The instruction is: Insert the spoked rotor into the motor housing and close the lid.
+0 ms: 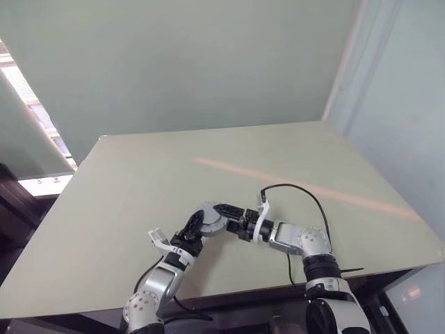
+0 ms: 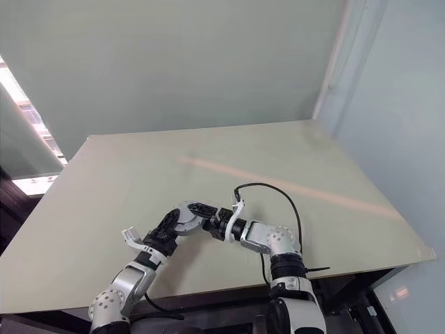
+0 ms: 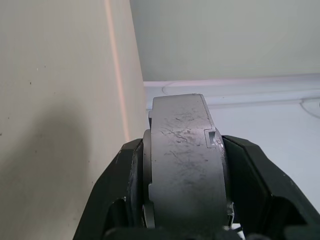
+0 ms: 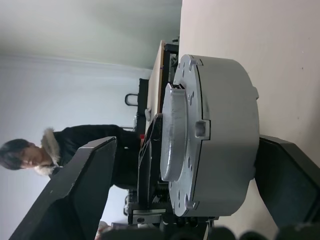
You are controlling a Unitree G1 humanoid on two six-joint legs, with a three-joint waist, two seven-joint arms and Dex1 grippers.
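A round grey metal motor housing point(image 1: 207, 217) is held edge-up just above the near middle of the table. My left gripper point(image 1: 197, 227) is shut on it, one black finger point(image 3: 116, 194) on each flat side of the body point(image 3: 184, 167). My right gripper point(image 4: 185, 150) reaches in from the right and stands open around the same housing point(image 4: 222, 142), with a clear gap at one finger point(image 4: 87, 170). A grey face plate point(image 4: 175, 130) with a raised centre covers the housing; I cannot tell whether it is the lid. The spoked rotor is hidden.
The pale green table point(image 1: 292, 160) stretches far ahead and to both sides, with its front edge just below the arms. A black cable point(image 1: 309, 196) loops over my right wrist. A person in a dark jacket point(image 4: 35, 155) stands beyond the table.
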